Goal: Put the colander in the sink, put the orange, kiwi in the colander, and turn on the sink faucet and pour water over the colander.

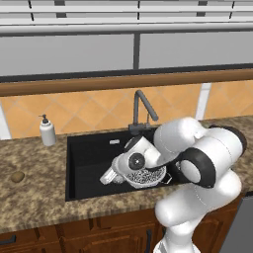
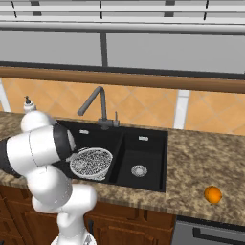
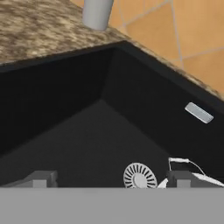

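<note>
The colander (image 2: 91, 162) sits upright in the larger left basin of the black sink (image 2: 143, 143); it also shows as a speckled bowl (image 1: 147, 176) under my wrist. My gripper (image 1: 106, 177) hangs low in that basin just left of the colander, open, with nothing between its fingertips (image 3: 42, 179). Between them in the hand view lie the bare basin floor and the round drain (image 3: 139, 176), with the colander's thin handle (image 3: 180, 161) at the right. The kiwi (image 1: 18, 176) lies on the left counter. The orange (image 2: 213, 194) rests on the right counter. The sink faucet (image 1: 142, 109) stands behind the sink, no water running.
A white soap dispenser (image 1: 47, 131) stands on the counter left of the sink. The smaller right basin (image 2: 139, 170) holds only its drain. Orange tiled wall runs behind; wooden cabinet fronts below the counter edge. My own arm blocks part of the sink's right side.
</note>
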Tool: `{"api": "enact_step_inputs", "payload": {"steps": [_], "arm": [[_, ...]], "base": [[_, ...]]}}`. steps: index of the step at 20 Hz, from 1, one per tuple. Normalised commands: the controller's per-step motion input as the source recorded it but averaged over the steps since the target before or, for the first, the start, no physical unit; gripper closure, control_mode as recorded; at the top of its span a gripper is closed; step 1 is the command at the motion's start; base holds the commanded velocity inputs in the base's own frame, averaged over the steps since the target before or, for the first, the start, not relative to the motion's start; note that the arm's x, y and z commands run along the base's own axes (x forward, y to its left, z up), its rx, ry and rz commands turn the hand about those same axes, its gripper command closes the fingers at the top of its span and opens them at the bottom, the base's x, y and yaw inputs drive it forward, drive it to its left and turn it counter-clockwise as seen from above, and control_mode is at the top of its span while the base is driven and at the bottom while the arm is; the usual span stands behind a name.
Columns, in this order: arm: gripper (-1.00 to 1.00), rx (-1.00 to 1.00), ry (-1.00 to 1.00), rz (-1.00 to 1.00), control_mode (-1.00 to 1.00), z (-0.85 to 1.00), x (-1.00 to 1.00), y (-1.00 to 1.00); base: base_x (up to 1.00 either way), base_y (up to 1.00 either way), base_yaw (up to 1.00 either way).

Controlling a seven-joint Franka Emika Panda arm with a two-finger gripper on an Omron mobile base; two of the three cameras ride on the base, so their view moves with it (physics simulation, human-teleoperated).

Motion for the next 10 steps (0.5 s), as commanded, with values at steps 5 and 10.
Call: {"api": "enact_step_inputs", "payload": {"steps": [5,10], "arm": [[-1.00,-0.11,0.00,0.17,-1.00,1.00,-0.21,0.73],[-1.00,-0.18,0.14,0.11,-1.00,1.00,-0.03,0.71]], "base": [[0.00,0.00,0.00],[0.00,0.00,0.00]]}}
